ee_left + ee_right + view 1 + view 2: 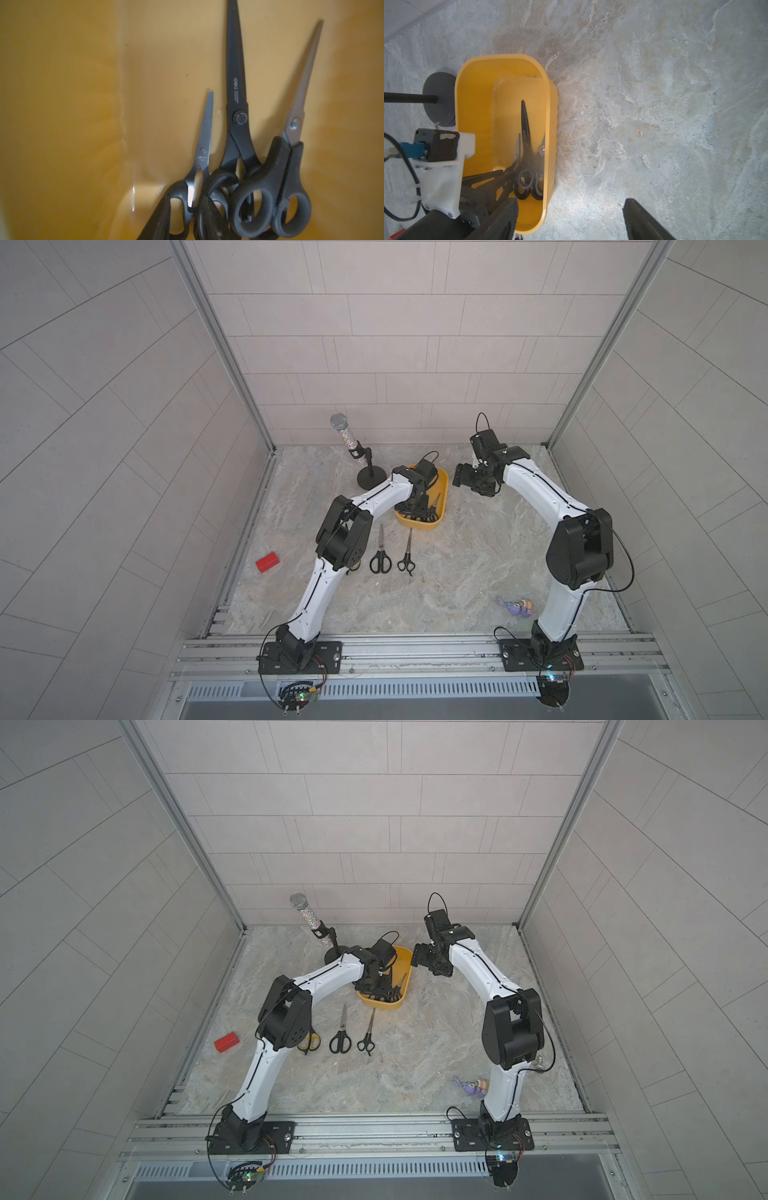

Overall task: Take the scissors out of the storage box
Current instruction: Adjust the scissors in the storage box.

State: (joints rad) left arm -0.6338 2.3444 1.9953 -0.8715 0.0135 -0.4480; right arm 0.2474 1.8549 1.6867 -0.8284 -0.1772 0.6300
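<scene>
Fingers (153, 223) of left gripper (185, 200) straddle scissors (204, 135) handle in storage box (62, 104), grip unclear

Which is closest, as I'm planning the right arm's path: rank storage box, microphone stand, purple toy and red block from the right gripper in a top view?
In a top view, from the right gripper:
1. storage box, just beside it
2. microphone stand, beyond the box, at the back
3. purple toy, front, near the right arm's base
4. red block, far left edge

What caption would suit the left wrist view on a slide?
Three black-handled scissors lie in the yellow storage box, handles bunched together.
</scene>
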